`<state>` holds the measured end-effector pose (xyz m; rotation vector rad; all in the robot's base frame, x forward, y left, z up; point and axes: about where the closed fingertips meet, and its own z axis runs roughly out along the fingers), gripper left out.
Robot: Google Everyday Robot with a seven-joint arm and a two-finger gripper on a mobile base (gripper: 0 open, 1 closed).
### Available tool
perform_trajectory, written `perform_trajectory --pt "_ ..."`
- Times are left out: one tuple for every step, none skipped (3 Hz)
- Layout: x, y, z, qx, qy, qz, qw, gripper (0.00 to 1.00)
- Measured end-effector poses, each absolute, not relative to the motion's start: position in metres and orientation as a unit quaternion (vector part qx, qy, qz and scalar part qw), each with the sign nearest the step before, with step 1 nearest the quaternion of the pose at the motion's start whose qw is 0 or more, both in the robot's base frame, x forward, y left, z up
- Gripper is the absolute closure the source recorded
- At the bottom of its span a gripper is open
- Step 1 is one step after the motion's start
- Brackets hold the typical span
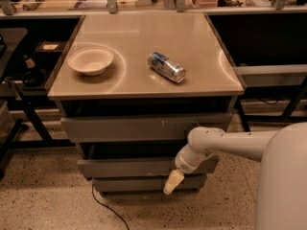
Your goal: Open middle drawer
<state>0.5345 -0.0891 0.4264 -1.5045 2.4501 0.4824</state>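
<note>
No text could be read anywhere; the can's (166, 67) print was illegible. The gripper (172, 182) hung before the middle drawer's (134, 167) lower right edge.

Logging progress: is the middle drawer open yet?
Looks slightly open: the middle drawer shows a little of its interior. The gripper hangs at its lower edge.

The arm (230, 145) hides the right end of the middle drawer (134, 167), the gripper (173, 181) below it covers part of the bottom drawer (129, 184), and the robot body (285, 186) runs off the right edge.
</note>
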Motion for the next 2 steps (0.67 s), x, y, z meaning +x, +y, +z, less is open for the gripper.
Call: perform_trajectory --pt "0.534 -0.089 0.428 -0.513 0.835 0.164 0.113 0.00" --pt "0.491 -0.104 0.441 -0.504 0.841 0.184 0.073 0.00"
